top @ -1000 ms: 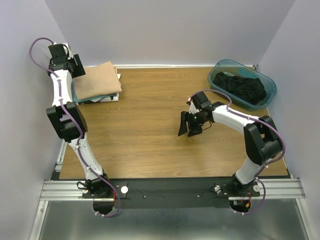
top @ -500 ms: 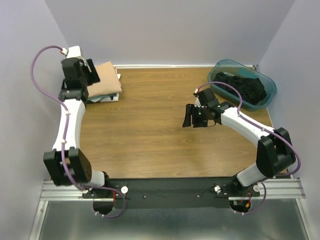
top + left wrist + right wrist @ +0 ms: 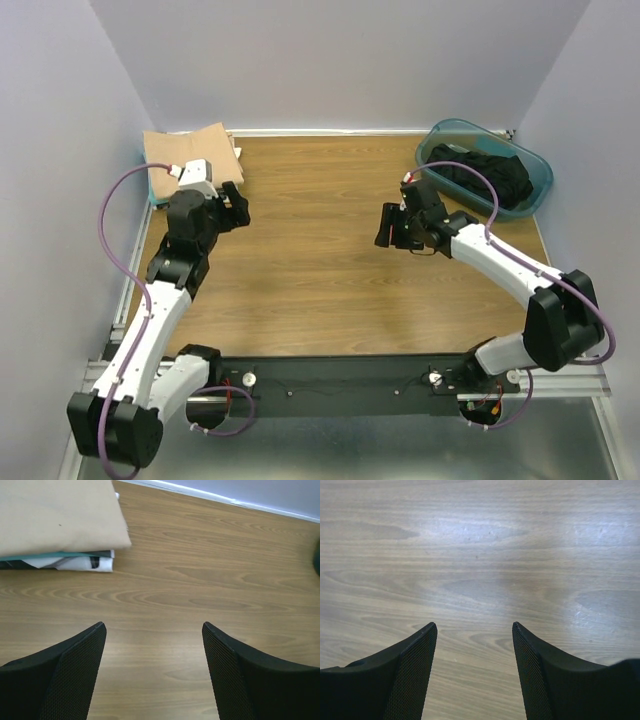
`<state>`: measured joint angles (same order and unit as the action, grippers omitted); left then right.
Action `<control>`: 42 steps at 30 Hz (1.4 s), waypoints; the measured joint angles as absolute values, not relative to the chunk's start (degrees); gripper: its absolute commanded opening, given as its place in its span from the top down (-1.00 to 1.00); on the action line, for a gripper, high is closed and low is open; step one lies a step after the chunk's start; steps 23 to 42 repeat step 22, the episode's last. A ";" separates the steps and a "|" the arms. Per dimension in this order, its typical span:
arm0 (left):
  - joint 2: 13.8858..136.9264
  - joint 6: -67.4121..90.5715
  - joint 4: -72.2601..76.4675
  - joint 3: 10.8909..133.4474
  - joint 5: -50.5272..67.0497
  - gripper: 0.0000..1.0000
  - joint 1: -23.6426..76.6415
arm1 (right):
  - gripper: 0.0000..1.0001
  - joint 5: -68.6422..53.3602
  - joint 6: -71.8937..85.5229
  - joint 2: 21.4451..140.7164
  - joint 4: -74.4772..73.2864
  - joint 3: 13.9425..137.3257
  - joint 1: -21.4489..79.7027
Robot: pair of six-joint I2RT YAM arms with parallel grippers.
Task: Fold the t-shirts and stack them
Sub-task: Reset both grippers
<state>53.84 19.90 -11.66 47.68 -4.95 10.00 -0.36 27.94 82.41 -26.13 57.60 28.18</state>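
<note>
A folded tan t-shirt [image 3: 190,147] lies on top of a stack at the table's far left corner. In the left wrist view the tan shirt [image 3: 55,515] covers teal, dark and white folded shirts [image 3: 75,561] whose edges show beneath it. A black t-shirt [image 3: 490,175] lies crumpled in the teal tub [image 3: 535,185] at the far right. My left gripper [image 3: 237,207] is open and empty, just right of the stack [image 3: 152,627]. My right gripper [image 3: 386,226] is open and empty over bare wood, left of the tub [image 3: 474,626].
The wooden table [image 3: 310,260] runs between purple walls on the left, back and right. A white strip [image 3: 210,497] marks the table's far edge. The arm bases sit on a metal rail [image 3: 340,380] at the near edge.
My left arm has swung away from the far left corner, uncovering the stack, and now is higher beside it. My right gripper has moved a little farther back and right.
</note>
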 measured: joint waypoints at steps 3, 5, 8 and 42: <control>49.67 22.52 -11.35 44.66 -5.61 -0.72 12.93 | -0.38 1.41 28.32 81.17 -24.49 56.25 28.18; 47.77 23.88 -11.09 43.07 -5.93 -0.72 14.09 | -0.38 2.44 28.60 80.44 -23.44 55.29 28.18; 45.84 26.09 -10.74 40.82 -6.76 -0.73 15.73 | -0.38 4.10 28.99 79.55 -22.13 53.80 28.18; 44.25 28.27 -9.87 37.41 -7.81 -0.84 16.64 | -0.38 6.70 31.92 77.17 -17.34 49.39 28.18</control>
